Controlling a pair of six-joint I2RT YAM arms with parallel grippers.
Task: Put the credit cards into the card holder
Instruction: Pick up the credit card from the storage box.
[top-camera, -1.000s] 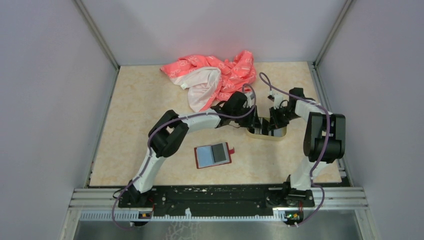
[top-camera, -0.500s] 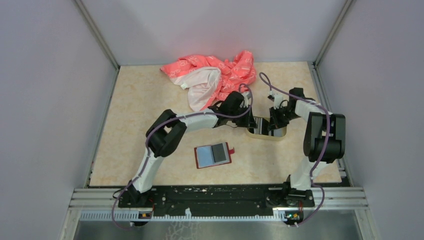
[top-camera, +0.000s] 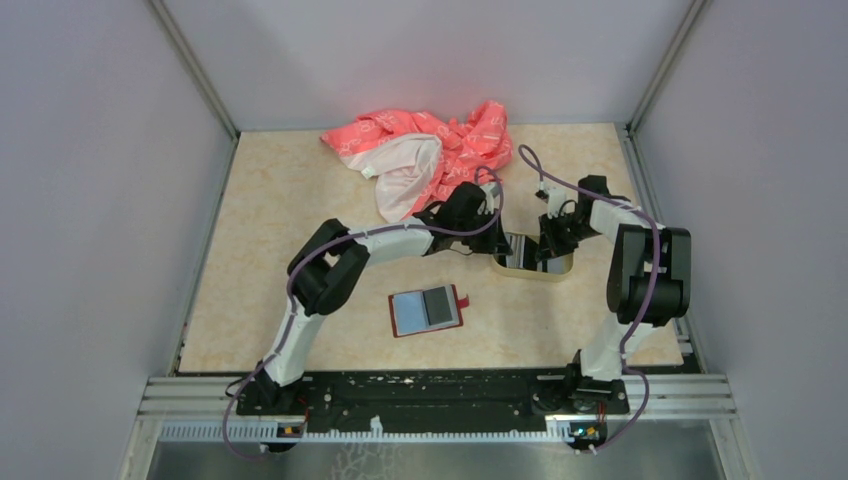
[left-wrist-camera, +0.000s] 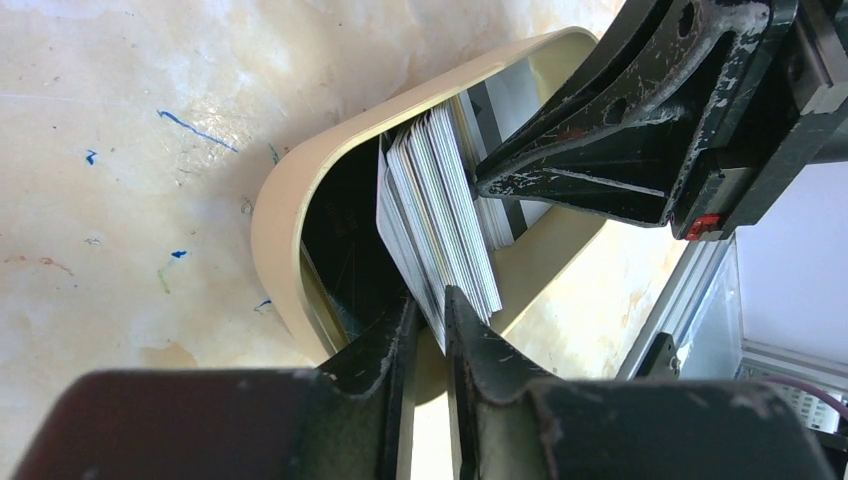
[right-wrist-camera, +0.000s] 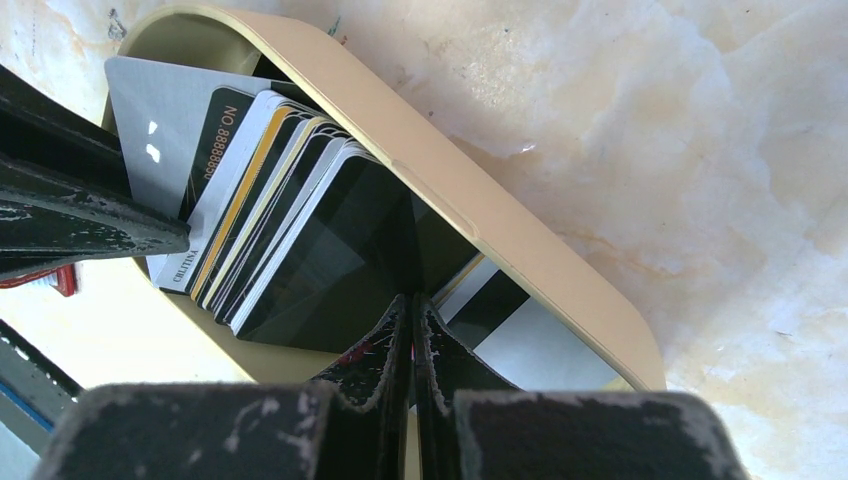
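Note:
The credit cards (left-wrist-camera: 440, 215) stand fanned on edge inside the oval beige tray (left-wrist-camera: 275, 220). My left gripper (left-wrist-camera: 432, 310) is shut on the near lower corner of the outermost cards. My right gripper (right-wrist-camera: 412, 300) is shut with nothing between its jaws. Its tip rests in the tray to the right of the fanned cards (right-wrist-camera: 270, 230), and its fingers (left-wrist-camera: 600, 150) press against the right side of the stack. More cards lie flat on the tray floor (right-wrist-camera: 520, 335). The card holder (top-camera: 427, 310) lies open on the table, in front of the tray (top-camera: 533, 272) and to its left, grey-blue pockets up.
A pink-and-white patterned cloth (top-camera: 425, 155) lies bunched at the back of the table, just behind my left arm. Grey walls close in the left, right and back. A metal rail (top-camera: 440, 395) runs along the near edge.
The left gripper has narrowed onto the corner of the cards and its arm has shifted slightly back and left. The right arm, the tray and the card holder have not moved.

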